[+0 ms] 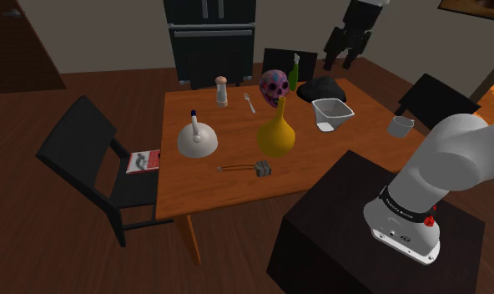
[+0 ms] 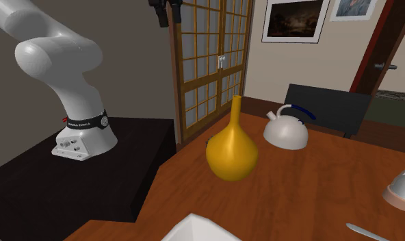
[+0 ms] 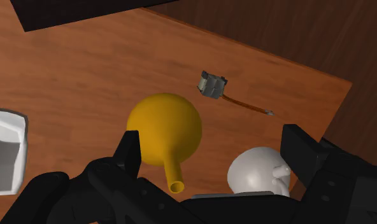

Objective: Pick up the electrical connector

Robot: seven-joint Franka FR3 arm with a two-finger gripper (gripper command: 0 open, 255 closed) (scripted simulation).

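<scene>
The electrical connector [image 1: 263,169] is a small grey block with a thin brown wire trailing from it. It lies on the wooden table [image 1: 212,188] near the front edge, just in front of a yellow long-necked vase [image 1: 276,134]. My gripper [image 1: 339,58] hangs high above the table, well above the connector. In the wrist view the connector [image 3: 212,84] lies far below, beyond the vase [image 3: 165,130], and my gripper [image 3: 210,137] is open with nothing between its fingers [image 3: 131,153].
Near the connector stand a white kettle [image 1: 197,138], a white square container [image 1: 333,114], a patterned skull [image 1: 274,83], a shaker [image 1: 222,90] and a fork [image 1: 249,102]. Black chairs [image 1: 87,150] surround the table. My black stand [image 1: 362,225] abuts its near corner.
</scene>
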